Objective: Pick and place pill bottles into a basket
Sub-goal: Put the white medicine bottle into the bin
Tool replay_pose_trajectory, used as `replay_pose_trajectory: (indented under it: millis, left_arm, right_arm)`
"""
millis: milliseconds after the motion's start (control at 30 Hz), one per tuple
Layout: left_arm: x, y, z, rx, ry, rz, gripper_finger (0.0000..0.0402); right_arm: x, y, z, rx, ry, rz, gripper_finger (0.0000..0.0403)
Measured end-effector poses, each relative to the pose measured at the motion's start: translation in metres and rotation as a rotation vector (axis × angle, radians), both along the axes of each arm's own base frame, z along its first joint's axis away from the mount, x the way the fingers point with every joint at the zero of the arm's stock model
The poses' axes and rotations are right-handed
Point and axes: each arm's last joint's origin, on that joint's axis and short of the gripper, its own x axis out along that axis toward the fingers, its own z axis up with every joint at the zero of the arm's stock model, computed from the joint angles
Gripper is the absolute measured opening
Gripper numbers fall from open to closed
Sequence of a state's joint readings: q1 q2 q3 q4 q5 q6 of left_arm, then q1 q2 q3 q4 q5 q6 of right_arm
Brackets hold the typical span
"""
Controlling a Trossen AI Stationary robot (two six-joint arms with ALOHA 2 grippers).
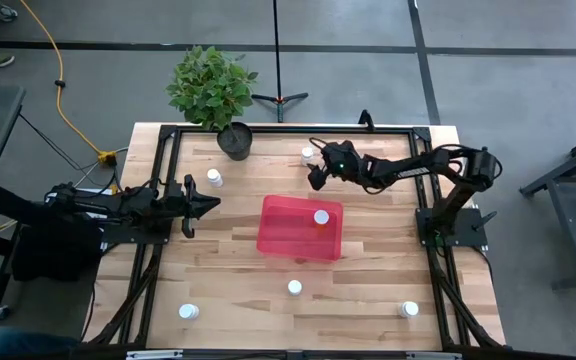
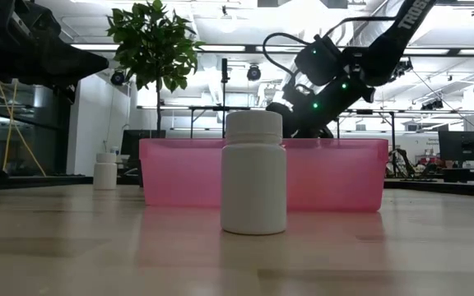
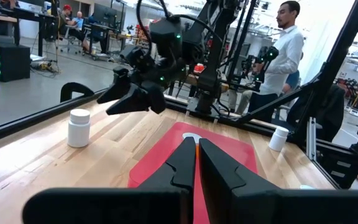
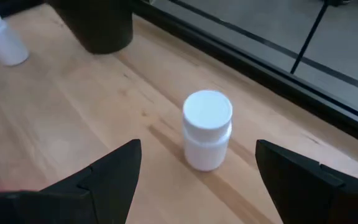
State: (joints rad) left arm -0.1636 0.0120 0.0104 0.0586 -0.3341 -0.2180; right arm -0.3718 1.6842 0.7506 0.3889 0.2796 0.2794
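Jaws wide apart on the right gripper (image 1: 314, 176), nothing between them; it hangs above the table's far side, just short of a white pill bottle (image 4: 207, 129) that stands upright on the wood between the two dark fingers (image 4: 110, 174) in the wrist view; that same bottle sits near the far rail in the overhead view (image 1: 308, 154), with the dark plant pot (image 1: 235, 141) off to its left. Over on the other side, the left gripper (image 1: 211, 203) has its jaws pressed together and empty, pointing across the table at the basket (image 1: 286, 238) from the left edge; a bottle (image 1: 214, 177) stands just beyond it. The pink basket sits mid-table with one white-capped bottle (image 1: 321, 217) already inside, near its far right corner. Three more bottles stand on the near side: one just in front of the basket (image 1: 294, 287), one at the near left (image 1: 188, 312), one at the near right (image 1: 409, 309). A person (image 3: 286, 46) stands in the room behind.
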Motion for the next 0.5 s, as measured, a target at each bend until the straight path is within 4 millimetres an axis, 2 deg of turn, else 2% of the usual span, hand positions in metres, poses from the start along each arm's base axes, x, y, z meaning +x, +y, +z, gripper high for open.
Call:
replay_pose_trajectory:
  millis: [500]
  left_arm:
    - [0.000, 0.000, 0.000, 0.000, 0.000, 0.000, 0.0058]
  right_arm:
    - [0.002, -0.023, -0.008, -0.022, -0.095, 0.021, 0.0307]
